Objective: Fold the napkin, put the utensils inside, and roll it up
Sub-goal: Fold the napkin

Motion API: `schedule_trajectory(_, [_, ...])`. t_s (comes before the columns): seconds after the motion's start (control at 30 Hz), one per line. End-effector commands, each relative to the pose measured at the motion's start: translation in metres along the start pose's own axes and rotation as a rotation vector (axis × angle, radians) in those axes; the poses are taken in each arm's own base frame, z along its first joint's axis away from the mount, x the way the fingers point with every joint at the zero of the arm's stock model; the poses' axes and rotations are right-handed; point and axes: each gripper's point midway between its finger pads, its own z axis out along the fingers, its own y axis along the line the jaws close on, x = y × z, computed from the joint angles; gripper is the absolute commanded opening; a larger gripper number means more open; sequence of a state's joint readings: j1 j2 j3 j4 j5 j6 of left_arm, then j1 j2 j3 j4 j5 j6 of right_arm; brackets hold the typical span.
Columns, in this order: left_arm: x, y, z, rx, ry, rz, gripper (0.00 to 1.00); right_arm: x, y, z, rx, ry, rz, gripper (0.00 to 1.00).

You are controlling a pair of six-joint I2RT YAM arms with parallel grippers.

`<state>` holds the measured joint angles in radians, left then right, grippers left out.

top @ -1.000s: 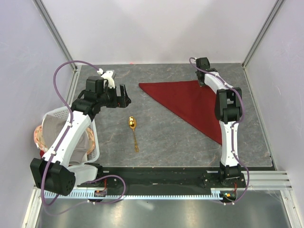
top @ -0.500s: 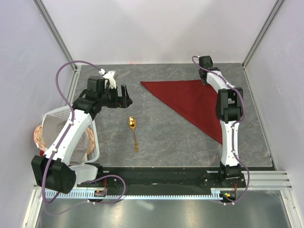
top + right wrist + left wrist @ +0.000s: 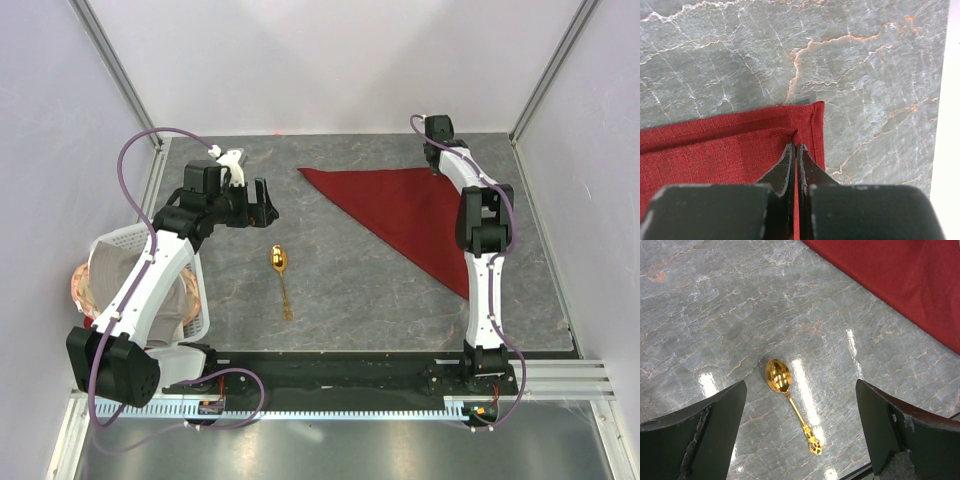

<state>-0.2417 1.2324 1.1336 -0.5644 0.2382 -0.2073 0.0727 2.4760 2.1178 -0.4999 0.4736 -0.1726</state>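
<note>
At the far right corner of the dark red fabric napkin (image 3: 715, 150), my right pincer (image 3: 795, 148) is clamped shut on the hemmed edge. Over the last second I have drawn that corner a little farther away and to the right, and the folded triangle's left tip slid right with it on the grey marbled desk (image 3: 330, 290). I judge I am straightening the fold before loading it. My right arm stretches long toward the far edge. My left pincer (image 3: 800, 412) hangs wide and empty above the slim gold metal spoon (image 3: 780, 377), which lies on the desk left of the napkin, apart from it.
</note>
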Motion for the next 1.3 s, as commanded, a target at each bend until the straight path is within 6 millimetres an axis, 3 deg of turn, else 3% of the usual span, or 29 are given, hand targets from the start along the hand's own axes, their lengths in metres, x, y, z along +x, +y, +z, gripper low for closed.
schedule_trajectory(0.0, [-0.012,-0.003,0.001,0.025,-0.043,0.044,0.97,-0.011,-0.012,0.006,0.046,-0.024,0.008,0.0])
schedule_trajectory(0.2, [-0.012,-0.003,0.002,0.026,-0.041,0.043,0.97,-0.005,-0.015,0.012,0.054,-0.012,0.025,0.0])
schedule_trajectory(0.83, [-0.011,-0.003,0.003,0.027,-0.038,0.042,0.97,-0.02,-0.025,0.014,0.076,-0.048,0.055,0.0])
schedule_trajectory(1.27, [-0.01,-0.003,0.003,0.031,-0.033,0.043,0.97,-0.02,-0.021,0.023,0.078,-0.047,0.051,0.0])
